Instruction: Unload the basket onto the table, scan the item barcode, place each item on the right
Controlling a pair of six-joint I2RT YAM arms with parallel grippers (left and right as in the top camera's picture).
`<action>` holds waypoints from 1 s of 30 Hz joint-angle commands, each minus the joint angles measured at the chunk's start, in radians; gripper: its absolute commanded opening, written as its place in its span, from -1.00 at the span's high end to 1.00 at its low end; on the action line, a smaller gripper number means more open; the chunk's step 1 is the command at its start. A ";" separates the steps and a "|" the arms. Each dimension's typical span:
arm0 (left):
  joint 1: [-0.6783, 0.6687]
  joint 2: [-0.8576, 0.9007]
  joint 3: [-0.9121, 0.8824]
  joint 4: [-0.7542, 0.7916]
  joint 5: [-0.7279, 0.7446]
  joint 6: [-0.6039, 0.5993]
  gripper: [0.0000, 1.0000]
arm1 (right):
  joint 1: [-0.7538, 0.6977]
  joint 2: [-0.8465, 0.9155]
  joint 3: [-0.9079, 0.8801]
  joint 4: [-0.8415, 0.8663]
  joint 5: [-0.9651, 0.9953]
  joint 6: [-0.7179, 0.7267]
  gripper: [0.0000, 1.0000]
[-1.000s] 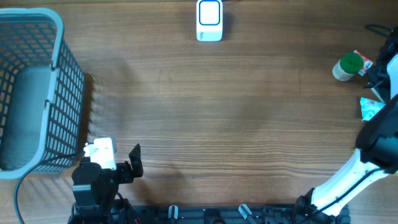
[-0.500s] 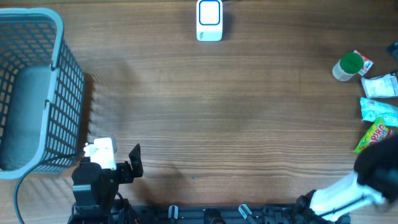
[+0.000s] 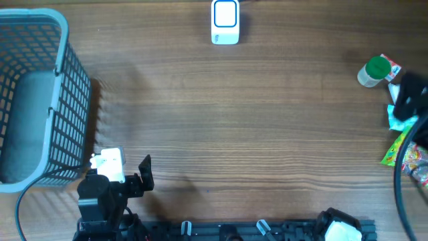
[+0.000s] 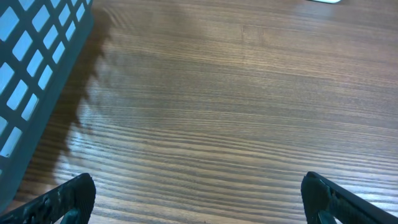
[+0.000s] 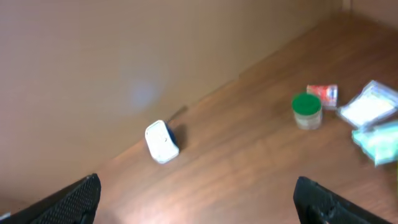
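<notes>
The white barcode scanner (image 3: 225, 21) stands at the table's back edge; the right wrist view shows the scanner (image 5: 163, 142) far off. Loose items lie at the far right: a green-lidded jar (image 3: 374, 70), a teal packet (image 3: 398, 120) and a yellow-green packet (image 3: 396, 148). My right arm (image 3: 409, 95) is a dark blur above them. The right gripper (image 5: 202, 205) is open and empty, high above the table, with the jar (image 5: 305, 111) and a white packet (image 5: 368, 106) ahead of it. My left gripper (image 4: 199, 202) is open over bare wood.
A grey-blue plastic basket (image 3: 33, 94) fills the left side, and its wall (image 4: 31, 81) shows close by in the left wrist view. A red-and-white packet (image 3: 391, 67) lies behind the jar. The left arm (image 3: 107, 191) rests at the front left edge.
The right arm rose from over the items to high above the table. Its jaws have opened wider. The left arm has not moved.
</notes>
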 commanded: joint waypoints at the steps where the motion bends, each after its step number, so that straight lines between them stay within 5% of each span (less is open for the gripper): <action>1: 0.005 -0.005 -0.003 0.002 0.011 0.005 -1.00 | 0.004 -0.021 -0.003 -0.159 0.007 0.163 -0.99; 6: 0.005 -0.005 -0.003 0.002 0.011 0.005 -1.00 | 0.004 -0.019 -0.011 -0.261 0.169 0.303 -0.99; 13: 0.005 -0.005 -0.003 0.002 0.011 0.004 -1.00 | 0.005 -0.020 -0.025 -0.206 0.203 0.222 -0.99; 21: 0.005 -0.005 -0.003 0.002 0.011 0.005 -1.00 | 0.121 -0.252 -0.246 0.375 0.129 -0.107 -0.99; 30: 0.005 -0.005 -0.003 0.002 0.011 0.005 -1.00 | 0.357 -0.694 -0.947 0.922 0.141 -0.323 -1.00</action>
